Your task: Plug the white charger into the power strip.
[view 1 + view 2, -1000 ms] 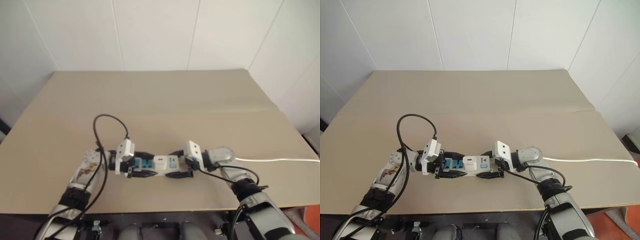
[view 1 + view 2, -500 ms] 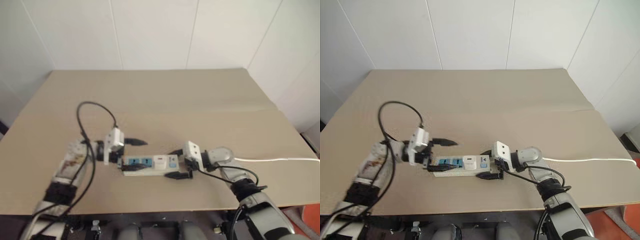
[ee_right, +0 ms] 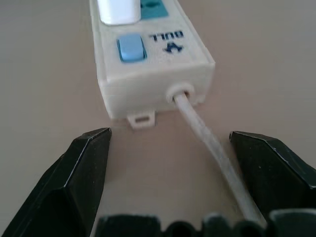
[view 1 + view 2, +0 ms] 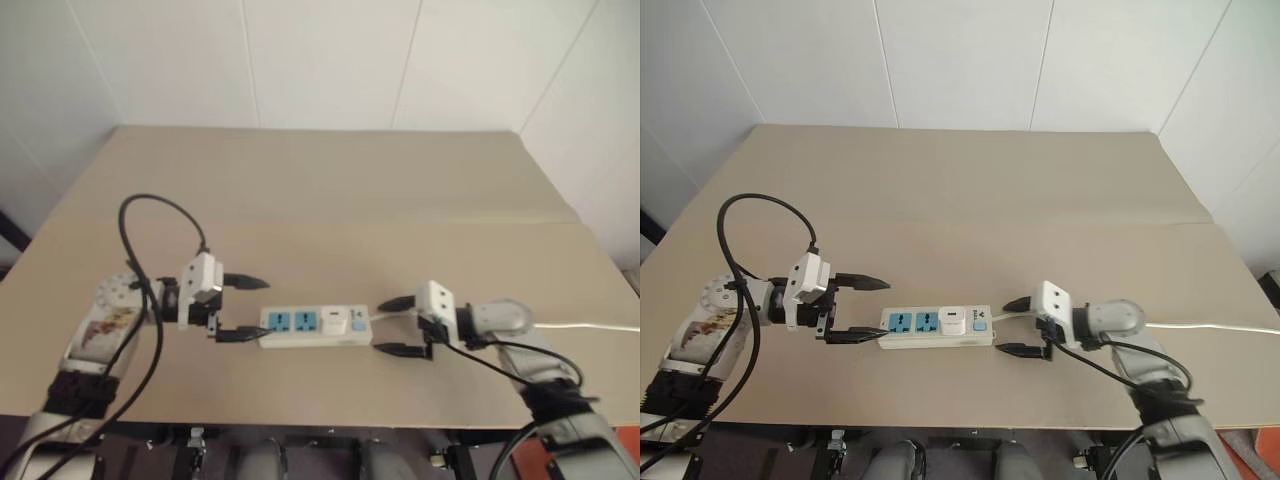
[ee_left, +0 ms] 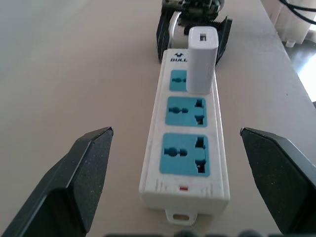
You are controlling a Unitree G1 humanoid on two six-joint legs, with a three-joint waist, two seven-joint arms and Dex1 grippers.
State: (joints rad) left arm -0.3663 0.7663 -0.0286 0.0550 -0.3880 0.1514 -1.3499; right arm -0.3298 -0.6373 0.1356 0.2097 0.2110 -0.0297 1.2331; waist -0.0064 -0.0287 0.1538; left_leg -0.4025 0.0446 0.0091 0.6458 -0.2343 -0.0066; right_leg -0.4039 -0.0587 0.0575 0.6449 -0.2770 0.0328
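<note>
On your left, the left gripper is hovering just off the near end of the power strip, its jaws spread wide and gripping nothing. The power strip is lying flat on the tan table, running left to right between your two grippers. The white charger is standing upright in the socket nearest the blue button, leaving the other two blue sockets bare. Further right, the strip's white cord is running out of the button end and passing between the fingers of the right gripper, whose jaws are also spread, touching neither strip nor cord.
</note>
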